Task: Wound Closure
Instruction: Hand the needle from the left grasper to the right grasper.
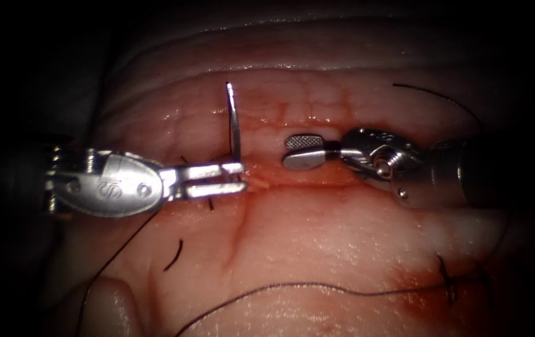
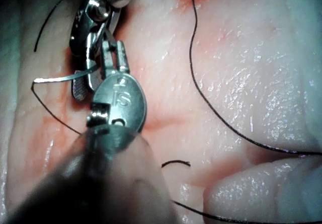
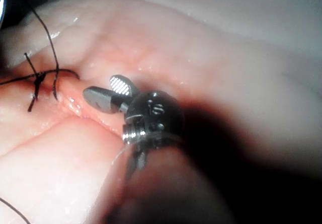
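The left tool [image 1: 233, 178] comes in from the left with its jaws shut on the curved needle [image 1: 236, 125] near one end. The rest of the needle stands free above the tissue [image 1: 342, 243], not in it, its far end pointing away from the cut [image 1: 308, 183]. In the left wrist view the needle [image 2: 55, 78] juts sideways from the left tool's jaws [image 2: 114, 52]. The right tool [image 1: 303, 151] hovers over the cut just right of the needle, open and holding nothing. Its ridged jaw face shows in the right wrist view [image 3: 108, 89].
Dark thread [image 1: 305, 286] trails across the near tissue to a knotted stitch [image 1: 448, 284] at the right; the knot [image 3: 37, 78] lies nearer than the right tool's jaws. A loose cut end [image 1: 174, 256] lies near the left tool. Red fluid [image 1: 417, 281] wets the tissue around the cut.
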Action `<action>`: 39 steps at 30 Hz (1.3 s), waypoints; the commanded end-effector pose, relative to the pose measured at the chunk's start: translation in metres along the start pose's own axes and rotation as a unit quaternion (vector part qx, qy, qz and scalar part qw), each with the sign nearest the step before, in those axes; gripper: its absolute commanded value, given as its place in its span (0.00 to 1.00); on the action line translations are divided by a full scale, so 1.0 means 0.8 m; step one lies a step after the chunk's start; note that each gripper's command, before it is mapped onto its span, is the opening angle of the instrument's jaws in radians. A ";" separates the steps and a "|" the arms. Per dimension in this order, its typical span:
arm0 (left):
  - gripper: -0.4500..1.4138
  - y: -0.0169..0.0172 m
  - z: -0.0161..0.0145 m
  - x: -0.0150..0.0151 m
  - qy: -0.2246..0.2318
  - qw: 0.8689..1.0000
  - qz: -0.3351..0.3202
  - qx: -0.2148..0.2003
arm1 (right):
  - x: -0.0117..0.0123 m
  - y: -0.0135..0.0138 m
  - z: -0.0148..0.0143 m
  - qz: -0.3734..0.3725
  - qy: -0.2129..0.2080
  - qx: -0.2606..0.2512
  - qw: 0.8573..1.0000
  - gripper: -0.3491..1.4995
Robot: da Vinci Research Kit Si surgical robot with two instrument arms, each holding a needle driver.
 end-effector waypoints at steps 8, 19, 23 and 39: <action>0.00 0.0036 0.0026 -0.0050 -0.034 0.998 0.054 0.014 | 0.0000 -0.0041 0.0000 0.066 -0.008 0.021 0.998 0.60; 0.00 0.0041 0.0041 -0.0088 -0.056 0.988 0.139 0.024 | -0.0009 -0.0061 0.0022 0.178 -0.015 0.059 0.982 0.80; 0.00 0.0050 0.0045 -0.0089 -0.066 0.980 0.188 0.026 | -0.0008 -0.0062 0.0032 0.214 -0.015 0.058 0.975 0.80; 0.00 0.0055 0.0055 -0.0083 -0.082 0.967 0.238 0.030 | -0.0012 -0.0078 0.0065 0.229 -0.018 0.069 0.971 0.80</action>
